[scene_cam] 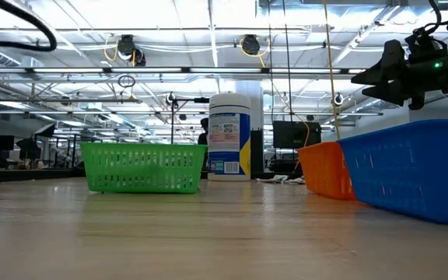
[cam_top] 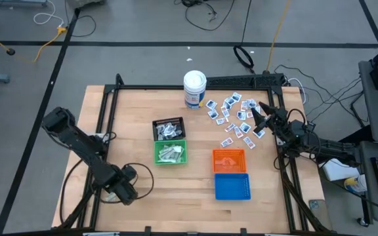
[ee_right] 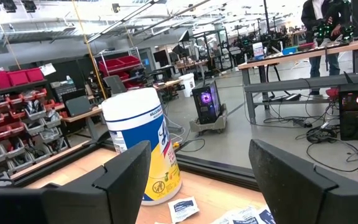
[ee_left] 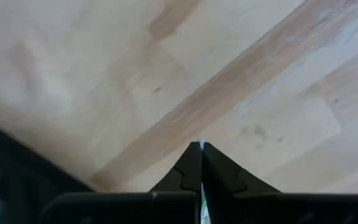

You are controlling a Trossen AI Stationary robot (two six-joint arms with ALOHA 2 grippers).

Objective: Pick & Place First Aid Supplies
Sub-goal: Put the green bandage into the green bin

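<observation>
right hand (cam_top: pixel 258 117) is hanging wide open and empty above the loose wrapped packets (cam_top: pixel 235 119) scattered on the tabletop (cam_top: pixel 143 203) at the far right, just beside the white canister (cam_top: pixel 194 88); its wrist view is showing both fingers spread with the canister and a couple of packets between them, so it is probably lining up a pick. some packets are sitting sorted in the black basket (cam_top: pixel 168 128) and green basket (cam_top: pixel 170 153) mid-table. orange basket (cam_top: pixel 229 159) and blue basket (cam_top: pixel 231 186) are looking empty, directly in front of the pile, likely the shortest drop for the blue-print squares. left hand (cam_top: pixel 125 192) is moving at the near left over bare wood, fingers pinched fully together, holding a thin packet, keeping clear of the right arm's reach.
</observation>
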